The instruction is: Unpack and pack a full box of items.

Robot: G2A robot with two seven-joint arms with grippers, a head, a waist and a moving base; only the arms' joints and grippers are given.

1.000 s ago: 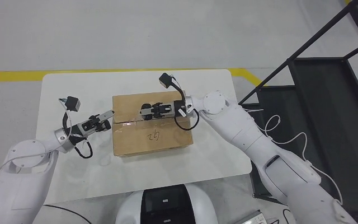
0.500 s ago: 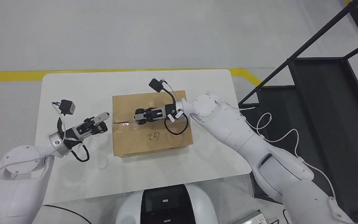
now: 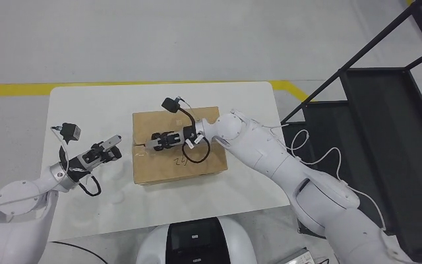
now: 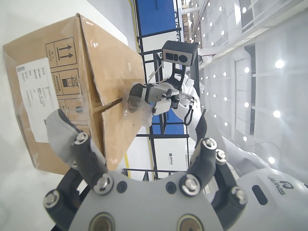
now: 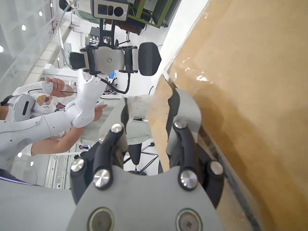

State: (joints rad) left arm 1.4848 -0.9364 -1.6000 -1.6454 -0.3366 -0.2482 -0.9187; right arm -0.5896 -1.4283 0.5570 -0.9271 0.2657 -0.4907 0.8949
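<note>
A brown cardboard box (image 3: 178, 165) stands in the middle of the white table (image 3: 92, 105), its top flaps closed along a centre seam. My right gripper (image 3: 153, 142) lies on the box top near the seam's left end, half open over a crumpled strip of clear tape (image 5: 137, 108) beside the flap edge. The left wrist view has that gripper (image 4: 131, 102) at the seam with loose tape (image 4: 144, 118) hanging off it. My left gripper (image 3: 113, 146) hovers open just off the box's left side, holding nothing, its fingers (image 4: 62, 126) spread wide.
A black metal frame (image 3: 369, 99) stands to the right of the table. A yellow floor line (image 3: 26, 88) runs behind the table. White table surface lies bare left of and in front of the box.
My right gripper has slid left along the box's seam, from near the middle to its left end. My left gripper has drawn back from the box's left edge.
</note>
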